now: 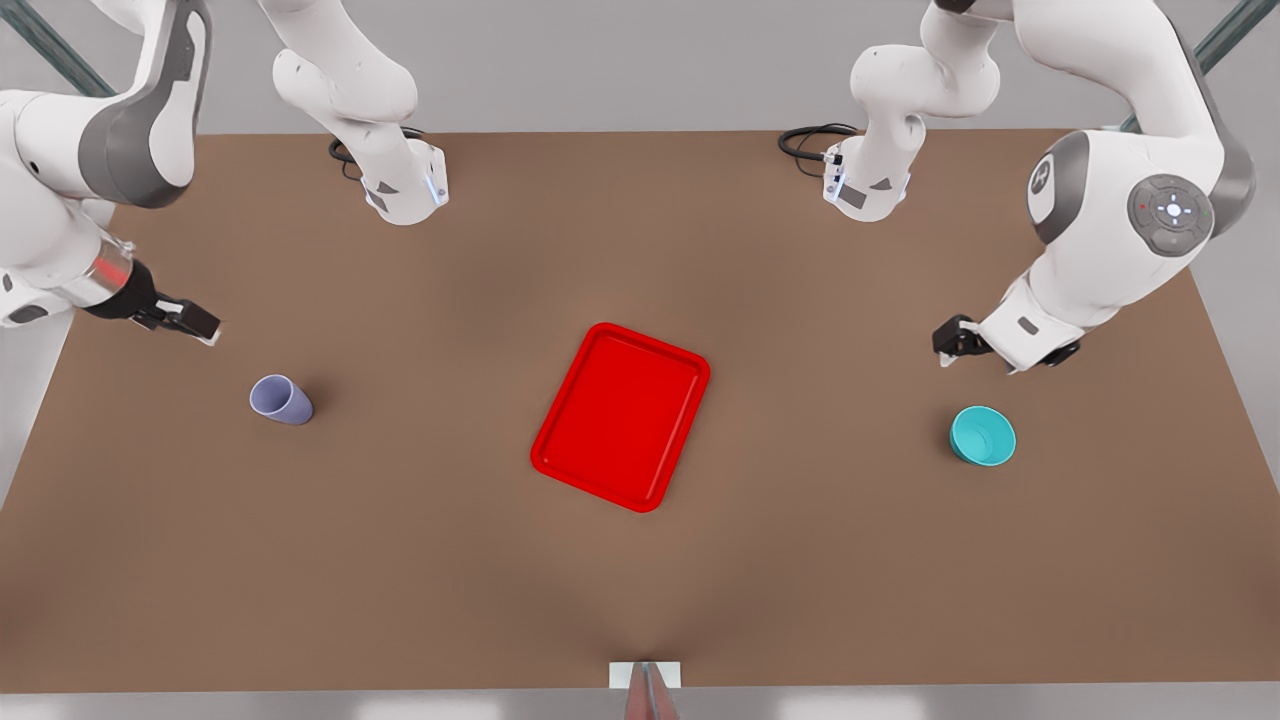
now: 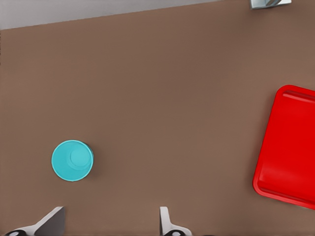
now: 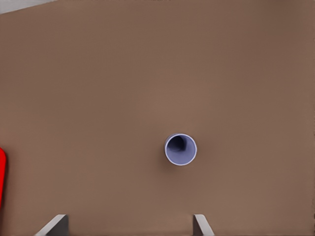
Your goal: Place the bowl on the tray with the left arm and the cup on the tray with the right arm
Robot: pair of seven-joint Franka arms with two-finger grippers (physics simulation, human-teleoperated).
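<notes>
While I am watching the front view, the red tray (image 1: 621, 416) is lying flat and empty near the middle of the brown table (image 1: 400, 560), turned at a slant, and I am using it as my landmark. The teal bowl (image 1: 983, 436) is sitting upright on the table well apart from the tray, off toward the front view's right of it, and the lavender cup (image 1: 281, 400) is standing upright well apart from the tray on the opposite side, toward the front view's left. Neither is touching the tray. The left gripper (image 1: 950, 345) is hanging above the table on the bowl's side of the tray, near the bowl but apart from it; in the left wrist view I am seeing its fingers (image 2: 49, 221) spread wide with nothing between them, the bowl (image 2: 72, 160) lying just ahead of them and a corner of the tray (image 2: 288, 147) farther off. The right gripper (image 1: 200, 328) is hovering on the cup's side of the tray, near the cup and clear of it; in the right wrist view its fingers (image 3: 202, 225) are standing wide apart and empty, with the cup (image 3: 180, 149) ahead of them and a sliver of the tray (image 3: 2, 177) at the edge.
</notes>
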